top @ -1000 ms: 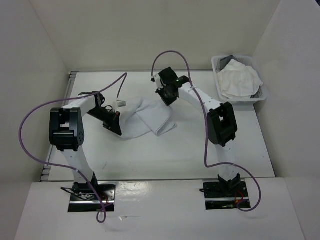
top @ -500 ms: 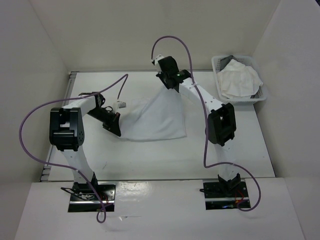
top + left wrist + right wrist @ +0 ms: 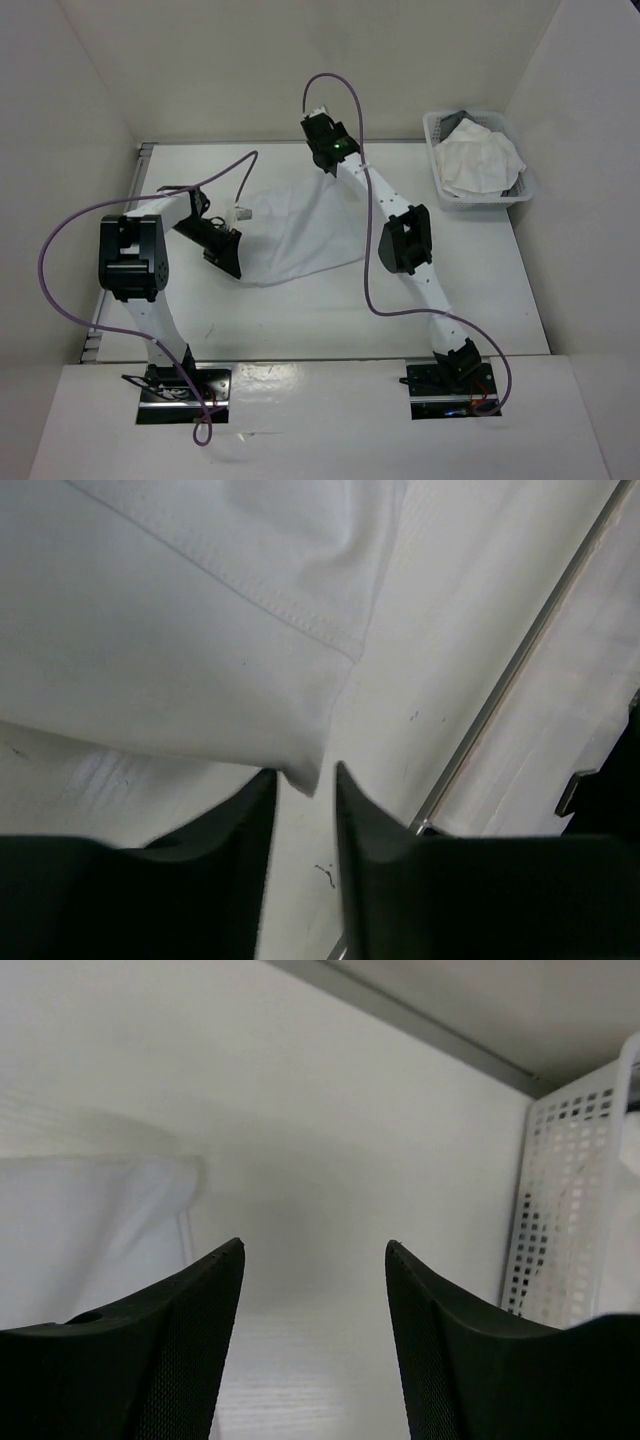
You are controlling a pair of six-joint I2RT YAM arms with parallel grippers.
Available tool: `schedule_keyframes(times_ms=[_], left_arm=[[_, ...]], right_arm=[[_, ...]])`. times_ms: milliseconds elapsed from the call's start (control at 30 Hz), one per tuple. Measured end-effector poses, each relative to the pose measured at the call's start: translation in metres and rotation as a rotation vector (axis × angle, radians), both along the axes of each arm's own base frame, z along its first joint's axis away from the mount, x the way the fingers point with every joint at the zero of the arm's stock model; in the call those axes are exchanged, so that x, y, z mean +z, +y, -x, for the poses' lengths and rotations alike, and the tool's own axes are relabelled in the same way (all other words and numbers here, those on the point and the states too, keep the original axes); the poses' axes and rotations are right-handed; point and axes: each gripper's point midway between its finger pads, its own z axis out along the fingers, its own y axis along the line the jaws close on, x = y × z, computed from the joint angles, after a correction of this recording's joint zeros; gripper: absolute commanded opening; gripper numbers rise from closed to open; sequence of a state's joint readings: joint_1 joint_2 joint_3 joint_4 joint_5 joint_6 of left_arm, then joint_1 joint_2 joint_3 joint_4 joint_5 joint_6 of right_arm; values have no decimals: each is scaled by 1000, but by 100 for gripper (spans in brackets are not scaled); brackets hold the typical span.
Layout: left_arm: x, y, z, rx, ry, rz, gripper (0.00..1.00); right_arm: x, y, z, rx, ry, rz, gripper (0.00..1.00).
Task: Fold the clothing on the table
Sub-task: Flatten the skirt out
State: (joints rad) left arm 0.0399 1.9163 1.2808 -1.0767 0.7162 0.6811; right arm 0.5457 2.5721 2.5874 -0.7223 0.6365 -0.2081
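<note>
At the table's (image 3: 300, 320) far-right corner, a basket (image 3: 523, 190) holds crumpled cloth (image 3: 478, 160); clothing (image 3: 300, 235) lies mid-table; left tool (image 3: 303, 780) narrowly apart, right tool (image 3: 315, 1250) wide.

Two robot arms, the left arm (image 3: 130, 260) and the right arm (image 3: 405, 240), trail two purple cables (image 3: 42, 262) over one table (image 3: 300, 320) — on it, one white cloth (image 3: 300, 235) and one basket (image 3: 433, 150).

Overhead view looks down from behind; both wrist views sit close over the table (image 3: 300, 320), all sharing the clothing (image 3: 300, 235).
</note>
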Motion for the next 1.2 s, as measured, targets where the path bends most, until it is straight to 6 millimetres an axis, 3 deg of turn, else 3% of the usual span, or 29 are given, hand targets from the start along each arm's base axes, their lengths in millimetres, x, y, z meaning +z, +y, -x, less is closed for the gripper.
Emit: schedule_keyframes(times_ms=[67,133,200,267,333,433,533,700,767,867,1033,1200], left_arm=[[0,2,1,4,5,-6,49],[1,7,-2,20,4,-9,61],[5,14,-11,52,-17,-13,66],[13,22,-28,102,-61,-11,74],[23,30,-49,163,-130,-3,75],[36,40,-75,243,-226,6,75],[41,37,-95,286,-277,18,75],[34,5,-119,264,-311,28,77],[32,-8,-131,258,-324,30,77],[31,-12,-146,282,-350,24,77],[31,-6,-171,344,-386,16,77],[16,-2,-181,378,-376,-5,77]], right_arm=[[-5,2,11,11,56,-17,65],[-6,13,24,70,116,-66,65],[2,27,39,147,168,-130,65],[16,38,56,225,205,-189,65],[27,42,78,281,237,-219,65],[29,39,110,341,288,-234,66],[9,37,133,381,347,-226,66],[-59,23,164,393,501,-175,66],[-77,17,176,394,553,-156,66],[-87,15,182,401,577,-151,66],[-85,21,176,415,548,-168,66],[-91,24,175,422,552,-174,66]])
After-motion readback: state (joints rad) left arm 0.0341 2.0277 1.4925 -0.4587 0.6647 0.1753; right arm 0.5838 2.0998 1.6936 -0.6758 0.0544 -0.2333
